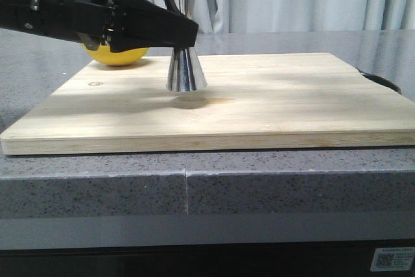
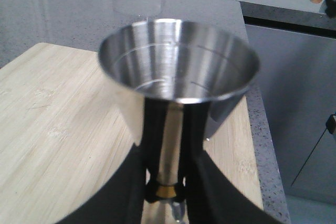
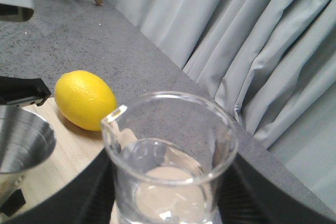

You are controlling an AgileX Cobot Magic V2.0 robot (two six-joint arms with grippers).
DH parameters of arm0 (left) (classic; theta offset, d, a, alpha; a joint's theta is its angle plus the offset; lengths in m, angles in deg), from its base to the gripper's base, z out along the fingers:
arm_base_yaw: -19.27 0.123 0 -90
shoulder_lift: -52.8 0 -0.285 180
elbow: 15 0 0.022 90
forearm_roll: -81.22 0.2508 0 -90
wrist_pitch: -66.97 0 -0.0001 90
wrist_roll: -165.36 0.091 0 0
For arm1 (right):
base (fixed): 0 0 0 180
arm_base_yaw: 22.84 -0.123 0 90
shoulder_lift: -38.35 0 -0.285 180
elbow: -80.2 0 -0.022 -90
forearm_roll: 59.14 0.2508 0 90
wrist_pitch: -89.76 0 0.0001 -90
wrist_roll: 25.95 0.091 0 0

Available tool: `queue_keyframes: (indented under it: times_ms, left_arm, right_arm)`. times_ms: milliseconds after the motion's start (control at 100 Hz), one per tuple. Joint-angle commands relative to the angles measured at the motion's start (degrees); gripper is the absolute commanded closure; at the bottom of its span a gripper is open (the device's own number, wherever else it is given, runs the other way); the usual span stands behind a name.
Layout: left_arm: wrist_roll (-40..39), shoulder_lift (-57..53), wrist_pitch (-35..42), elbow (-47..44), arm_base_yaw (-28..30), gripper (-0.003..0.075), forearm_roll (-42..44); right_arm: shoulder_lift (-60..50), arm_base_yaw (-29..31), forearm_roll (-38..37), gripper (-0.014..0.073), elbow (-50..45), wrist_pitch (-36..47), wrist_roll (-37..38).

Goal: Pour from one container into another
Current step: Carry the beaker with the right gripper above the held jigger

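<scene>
Front view: left arm clamps jigger, beaker held up high

Front view, biggest thing first: I see the grey speckled stone counter (image 1: 272,180) with the pale rectangular wooden cutting board (image 1: 272,105) lying flat on it. My black left arm (image 1: 58,8) comes in from the left, above the board's back-left part. Its left gripper (image 1: 185,37) is clamped on the narrow waist of the tall shiny steel hourglass jigger (image 1: 186,72), which is held upright, base a little above the board, roughly centre-left. The left wrist view confirms it: black fingers (image 2: 210,192) press both sides of the gold-tinted waist, and the jigger's upper cup (image 2: 178,64) opens toward the camera; inside I see only steel and engraved lines, can't tell if any liquid is in it.

Next, the yellow lemon (image 3: 85,99) sits at the board's back-left corner, behind the left gripper, partly hidden in the front view.

Small clear glass beaker (image 3: 168,156): in the right wrist view it sits between the dark fingers (image 3: 84,198) of my right gripper (image 3: 168,203), which is closed around it. Beaker looks roughly upright, spout lip toward the jigger's rim, which shows just beside it. In the left wrist view the beaker's blurred glass bottom hangs above and beyond the jigger cup, not touching. Contents: can't tell.
</scene>
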Motion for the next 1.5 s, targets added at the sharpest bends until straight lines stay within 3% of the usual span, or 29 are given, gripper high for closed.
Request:
queue_keyframes:
  times_ms: [0, 1490]
  left_arm:
    - [-0.36, -2.51, -6.56, 1.61, -0.57, 0.0739, -3.58]
    - [-1.55, -2.51, -6.68, 1.61, -2.93, 0.0739, -2.15]
  right_arm:
    - [-2.25, 0.06, -0.14, 0.0401, 1.73, 4.89, -0.01]
    - [-1.63, -2.45, -8.25, 0.0401, 1.89, 6.28, -0.01]
